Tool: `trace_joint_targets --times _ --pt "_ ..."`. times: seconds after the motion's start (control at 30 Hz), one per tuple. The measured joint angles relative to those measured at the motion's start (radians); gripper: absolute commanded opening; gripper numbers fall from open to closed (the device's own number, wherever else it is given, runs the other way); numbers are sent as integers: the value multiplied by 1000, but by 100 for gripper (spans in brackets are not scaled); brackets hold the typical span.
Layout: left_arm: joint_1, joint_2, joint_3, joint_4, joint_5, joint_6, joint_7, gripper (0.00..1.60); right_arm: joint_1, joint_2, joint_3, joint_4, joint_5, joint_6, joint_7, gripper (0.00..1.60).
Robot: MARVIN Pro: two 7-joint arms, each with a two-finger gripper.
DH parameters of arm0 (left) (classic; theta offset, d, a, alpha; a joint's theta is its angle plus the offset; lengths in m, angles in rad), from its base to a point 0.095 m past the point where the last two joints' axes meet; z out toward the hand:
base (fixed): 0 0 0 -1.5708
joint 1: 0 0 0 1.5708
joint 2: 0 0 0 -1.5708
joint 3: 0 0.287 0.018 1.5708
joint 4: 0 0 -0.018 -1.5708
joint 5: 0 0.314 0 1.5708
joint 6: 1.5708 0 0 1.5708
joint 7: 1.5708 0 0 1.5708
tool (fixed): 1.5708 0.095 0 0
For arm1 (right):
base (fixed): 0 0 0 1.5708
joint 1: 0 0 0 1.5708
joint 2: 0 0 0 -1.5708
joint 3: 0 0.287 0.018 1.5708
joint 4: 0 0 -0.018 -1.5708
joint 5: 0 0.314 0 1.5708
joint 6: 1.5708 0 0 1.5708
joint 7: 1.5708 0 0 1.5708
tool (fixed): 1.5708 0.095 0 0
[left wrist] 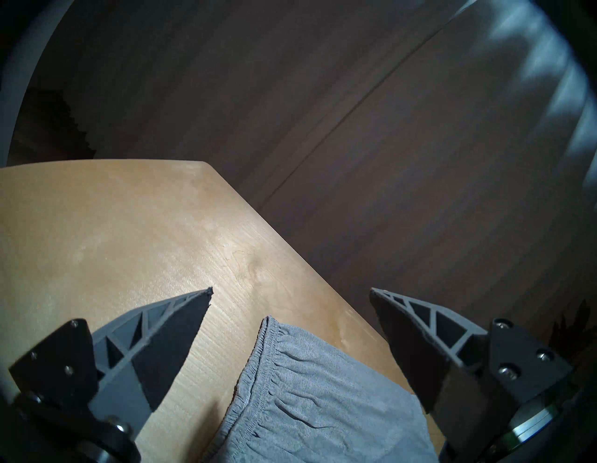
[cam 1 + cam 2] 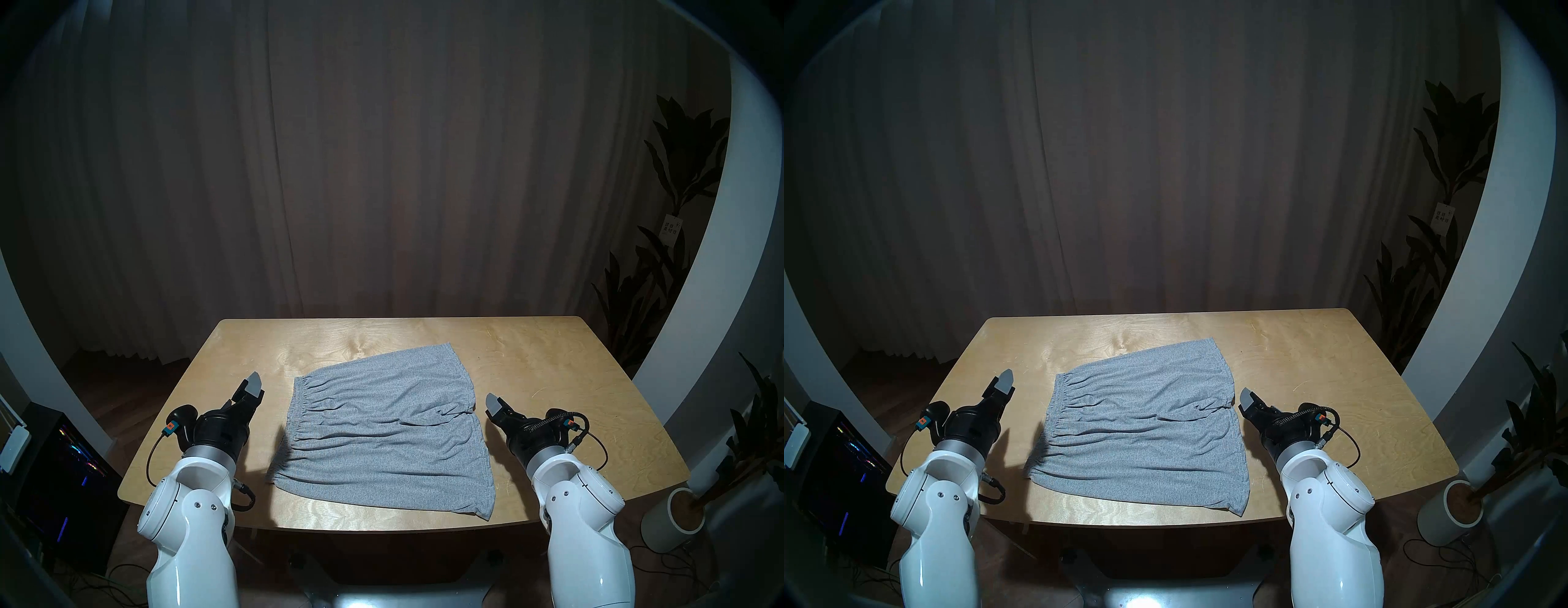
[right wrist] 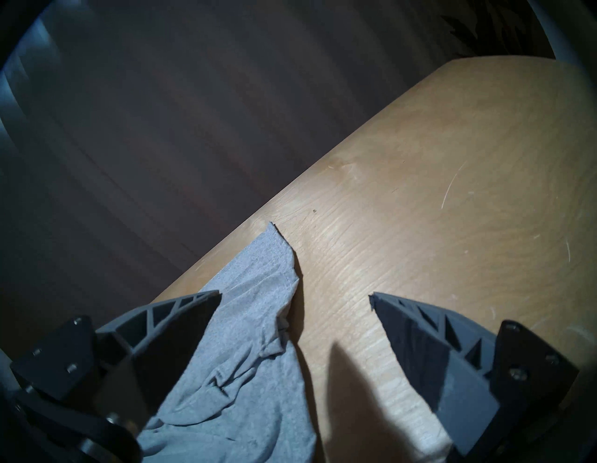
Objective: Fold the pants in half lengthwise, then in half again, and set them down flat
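The light grey knit pants (image 2: 384, 429) (image 2: 1144, 424) lie spread flat on the wooden table (image 2: 551, 373), gathered waistband on the left, leg hems on the right. My left gripper (image 2: 253, 388) (image 2: 1004, 382) is open and empty, hovering left of the waistband. In the left wrist view the gripper (image 1: 290, 291) frames the waistband's far corner (image 1: 268, 326). My right gripper (image 2: 494, 405) (image 2: 1246, 399) is open and empty, just right of the crotch notch between the hems. In the right wrist view the gripper (image 3: 295, 296) shows the far leg's hem (image 3: 274, 274) by its left finger.
The table's bare wood surrounds the pants on all sides. Dark curtains (image 2: 382, 170) hang behind the table. A potted plant (image 2: 679, 509) stands on the floor at the right, and a dark box with lights (image 2: 63, 475) at the left.
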Motion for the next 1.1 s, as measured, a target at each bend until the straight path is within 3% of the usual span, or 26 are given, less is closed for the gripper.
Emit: trace_joint_targets --times 0.37,0.73,1.1 --pt "24 -22 -40 -51 -157 136 26 160 -23 -18 60 -65 168 173 17 160" --pt "22 -27 -92 -92 -279 302 104 160 -36 -29 134 -120 337 379 9 160" --pt "16 -30 -136 -93 -341 369 155 160 -37 -50 182 -128 530 441 -29 160"
